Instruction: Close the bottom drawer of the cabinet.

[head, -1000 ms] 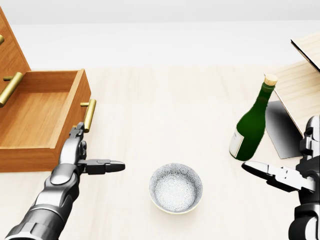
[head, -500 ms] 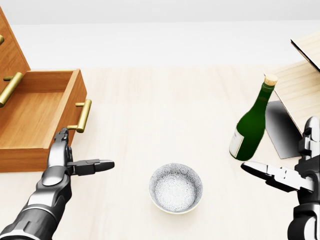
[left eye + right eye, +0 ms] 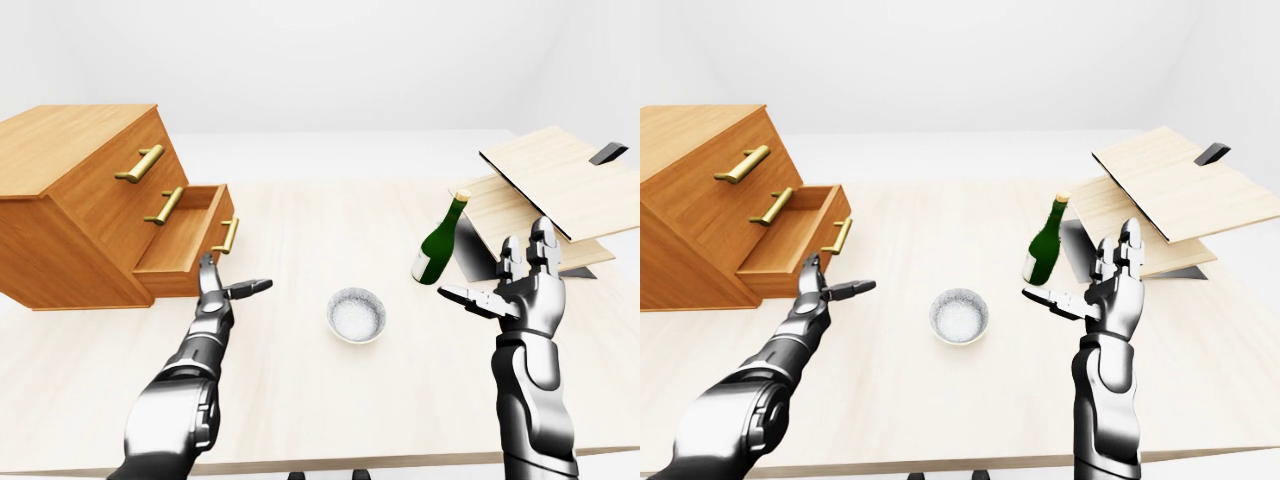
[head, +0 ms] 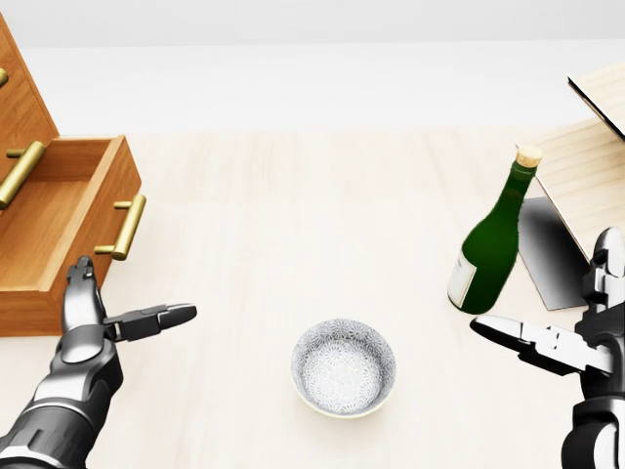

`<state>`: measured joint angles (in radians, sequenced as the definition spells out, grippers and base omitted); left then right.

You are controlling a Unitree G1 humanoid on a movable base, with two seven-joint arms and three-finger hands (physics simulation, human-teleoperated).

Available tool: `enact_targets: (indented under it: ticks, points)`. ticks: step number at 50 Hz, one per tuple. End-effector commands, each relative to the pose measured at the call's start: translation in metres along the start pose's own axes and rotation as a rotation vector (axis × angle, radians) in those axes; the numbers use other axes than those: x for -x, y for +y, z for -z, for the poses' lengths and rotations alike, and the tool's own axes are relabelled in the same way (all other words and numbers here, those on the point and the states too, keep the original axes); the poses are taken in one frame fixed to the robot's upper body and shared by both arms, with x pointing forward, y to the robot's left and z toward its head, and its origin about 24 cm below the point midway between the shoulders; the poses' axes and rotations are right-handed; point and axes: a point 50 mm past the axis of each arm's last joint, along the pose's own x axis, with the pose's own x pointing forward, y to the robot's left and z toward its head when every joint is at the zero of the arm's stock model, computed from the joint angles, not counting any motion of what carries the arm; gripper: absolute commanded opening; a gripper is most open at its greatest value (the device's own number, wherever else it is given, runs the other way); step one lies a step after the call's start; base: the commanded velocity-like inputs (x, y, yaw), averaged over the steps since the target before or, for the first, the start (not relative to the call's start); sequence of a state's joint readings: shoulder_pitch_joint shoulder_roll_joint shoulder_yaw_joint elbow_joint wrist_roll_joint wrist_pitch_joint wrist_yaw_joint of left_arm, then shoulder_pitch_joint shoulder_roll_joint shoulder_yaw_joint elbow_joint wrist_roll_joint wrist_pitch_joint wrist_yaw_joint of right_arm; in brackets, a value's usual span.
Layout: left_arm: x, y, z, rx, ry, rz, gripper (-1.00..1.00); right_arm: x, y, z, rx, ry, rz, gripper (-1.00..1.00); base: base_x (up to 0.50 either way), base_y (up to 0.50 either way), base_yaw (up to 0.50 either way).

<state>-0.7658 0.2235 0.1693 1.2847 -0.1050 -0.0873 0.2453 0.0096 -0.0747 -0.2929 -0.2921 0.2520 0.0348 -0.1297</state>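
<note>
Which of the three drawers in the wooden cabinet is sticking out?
The bottom drawer. It is pulled out so you can see inside it, while the two drawers above sit flush in the cabinet. The left hand is beside its front.

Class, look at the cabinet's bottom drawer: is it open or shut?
Open. The bottom drawer juts out of the cabinet, its bare inside showing.

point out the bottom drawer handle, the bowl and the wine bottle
bottom drawer handle [image 4: 128, 226], head view, middle of the brass bar
bowl [image 4: 344, 368], head view, patterned inside bottom
wine bottle [image 4: 485, 257], head view, green body above the label
</note>
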Motion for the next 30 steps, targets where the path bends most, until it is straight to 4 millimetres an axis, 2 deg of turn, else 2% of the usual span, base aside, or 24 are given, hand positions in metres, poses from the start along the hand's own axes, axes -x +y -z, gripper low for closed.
enact_targets:
  ticks: [1,18,30]
  points:
    - [-0.003,0.025,-0.001,0.071,0.019,-0.167,1.00,0.000,0.001,-0.001,0.001,0.000,-0.001,1.00,0.00,0.00,0.00]
    - [-0.004,0.058,-0.005,0.135,0.028,-0.403,1.00,0.000,0.001,0.000,0.001,0.000,-0.003,1.00,0.00,0.00,0.00]
    - [-0.005,0.078,-0.015,0.182,0.003,-0.449,1.00,0.000,0.001,-0.001,0.002,0.002,-0.004,1.00,0.00,0.00,0.00]
